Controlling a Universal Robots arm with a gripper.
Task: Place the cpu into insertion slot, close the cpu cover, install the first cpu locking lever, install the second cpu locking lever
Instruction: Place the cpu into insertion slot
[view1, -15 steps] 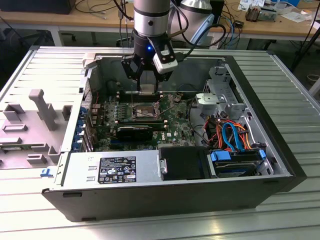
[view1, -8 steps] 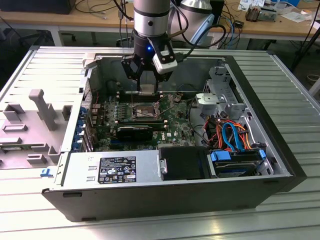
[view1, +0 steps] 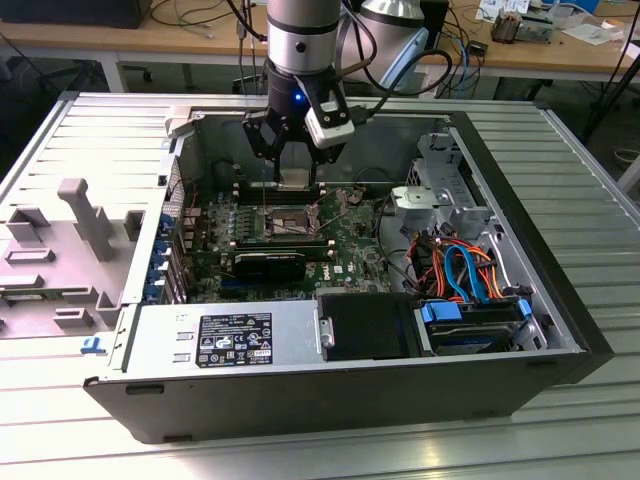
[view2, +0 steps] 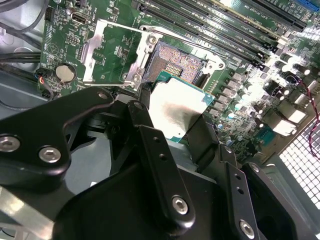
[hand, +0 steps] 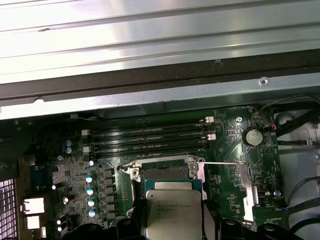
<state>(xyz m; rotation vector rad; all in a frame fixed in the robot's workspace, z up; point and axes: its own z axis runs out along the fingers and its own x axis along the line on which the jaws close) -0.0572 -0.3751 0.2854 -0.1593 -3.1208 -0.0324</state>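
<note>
The claw (view1: 297, 168) hangs inside the open case (view1: 560, 300), which lies flat on the table (view1: 600, 180). Its two dark fingers (view2: 145, 120) are closed part-way onto opposite edges of the cpu (view2: 172, 107), pinching it with the pale metal top facing up. The cpu is clear of the board (hand: 230, 130), not seated.

The relation that matters: in the exterior view the slot (view1: 287, 218) sits at about 6 o'clock from the claw, close beneath it and a touch nearer the camera. In both wrist views the cpu overlaps one edge of the slot and leaves part of the dark contact field bare, so I judge it is above the slot but not yet centred on it. The cpu is square, with no long axis to speak of. In the first wrist view its edges run roughly parallel to the slot frame, so little turning looks needed.

The cover (view2: 114, 52) is swung open and lies flat beside the slot, its window showing green board. The memory slots (hand: 150, 135) run along the slot's far side, well clear of the claw.
</note>
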